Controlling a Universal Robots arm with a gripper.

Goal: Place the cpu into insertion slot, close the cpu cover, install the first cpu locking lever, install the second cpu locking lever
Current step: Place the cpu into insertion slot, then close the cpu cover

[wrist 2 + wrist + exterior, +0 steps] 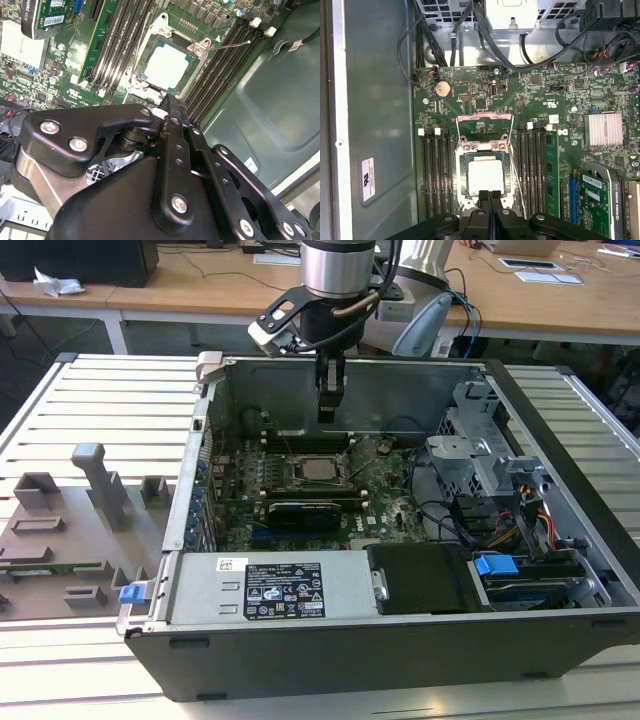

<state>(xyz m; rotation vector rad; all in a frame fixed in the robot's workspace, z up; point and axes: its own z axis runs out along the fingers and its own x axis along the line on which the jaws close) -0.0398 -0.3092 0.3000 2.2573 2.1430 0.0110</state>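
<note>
Reaching straight down into the open computer case (400,650), the arm hangs its gripper (329,408) over the socket's edge, fingers pressed together and empty. The cpu (485,175) lies seated in the socket, and the cpu cover (485,118) stands raised.

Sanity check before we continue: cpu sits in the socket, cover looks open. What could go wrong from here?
1. The cpu lies unclamped while the cover looks open; the shut gripper hangs above the socket edge, and a nudge might shift it.
2. A lever sticks out loose over the memory slots; it could snag the gripper or spring aside.
</note>
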